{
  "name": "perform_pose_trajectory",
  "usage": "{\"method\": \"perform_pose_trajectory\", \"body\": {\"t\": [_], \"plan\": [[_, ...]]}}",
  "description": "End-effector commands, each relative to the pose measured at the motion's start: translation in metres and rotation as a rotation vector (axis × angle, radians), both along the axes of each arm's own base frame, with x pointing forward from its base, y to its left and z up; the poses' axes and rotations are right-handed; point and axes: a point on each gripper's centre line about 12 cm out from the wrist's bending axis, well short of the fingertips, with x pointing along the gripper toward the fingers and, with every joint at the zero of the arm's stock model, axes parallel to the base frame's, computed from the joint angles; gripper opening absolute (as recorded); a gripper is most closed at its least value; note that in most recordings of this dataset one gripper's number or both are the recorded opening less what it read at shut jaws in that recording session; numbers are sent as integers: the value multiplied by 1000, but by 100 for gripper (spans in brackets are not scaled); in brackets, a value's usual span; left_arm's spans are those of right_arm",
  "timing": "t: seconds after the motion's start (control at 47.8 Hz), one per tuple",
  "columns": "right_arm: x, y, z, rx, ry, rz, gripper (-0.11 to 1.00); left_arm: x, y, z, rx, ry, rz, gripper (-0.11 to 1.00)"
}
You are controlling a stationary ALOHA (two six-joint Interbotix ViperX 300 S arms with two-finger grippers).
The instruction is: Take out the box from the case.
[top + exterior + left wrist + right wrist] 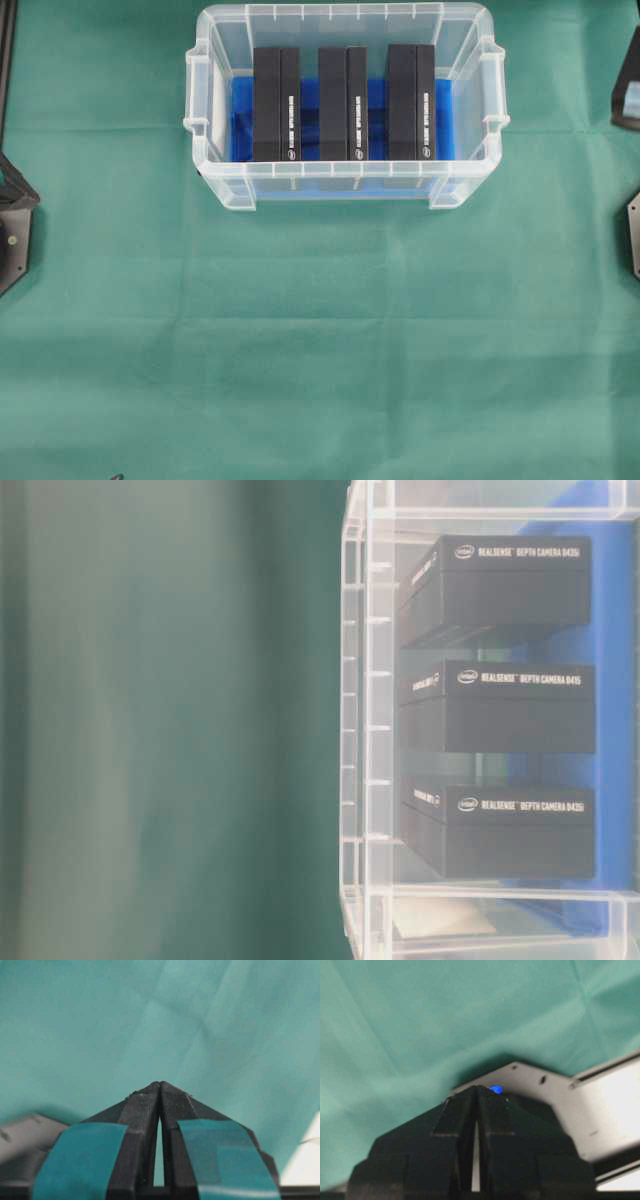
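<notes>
You have a table under a creased green cloth (300, 350) — on it sits the clear case (345, 190), with bare cloth spreading out on either side.

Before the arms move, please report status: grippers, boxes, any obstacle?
Left gripper shut, empty. Right gripper shut, empty. Three black boxes upright in the case. Nothing over the case.

A large clear plastic rectangular case (345, 180) with blue lining sits near the worktop's far edge, holding three black rectangular boxes (342, 103) standing upright, side by side.
</notes>
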Motion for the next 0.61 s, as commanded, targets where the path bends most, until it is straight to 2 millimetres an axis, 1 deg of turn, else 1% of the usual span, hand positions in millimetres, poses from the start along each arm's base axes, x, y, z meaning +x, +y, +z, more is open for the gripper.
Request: {"method": "perform_pose_trajectory", "body": {"t": [0.0, 0.209, 0.314, 0.355, 0.439, 0.585], "plan": [[2, 0, 7, 21, -31, -114, 0, 2, 0, 8, -51, -9, 89, 1], [1, -1, 7, 84, -62, -462, 0, -6, -1, 2, -223, 112, 449, 1], [0, -2, 7, 108, -68, -638, 0, -10, -2, 5, -275, 136, 573, 1], [0, -2, 6, 115, -68, -693, 0, -12, -1, 6, -283, 136, 606, 1], [0, -3, 5, 121, -64, -772, 0, -12, -1, 8, -283, 131, 614, 1], [3, -3, 5, 119, -58, -790, 0, -11, -1, 8, -281, 133, 615, 1]]}}
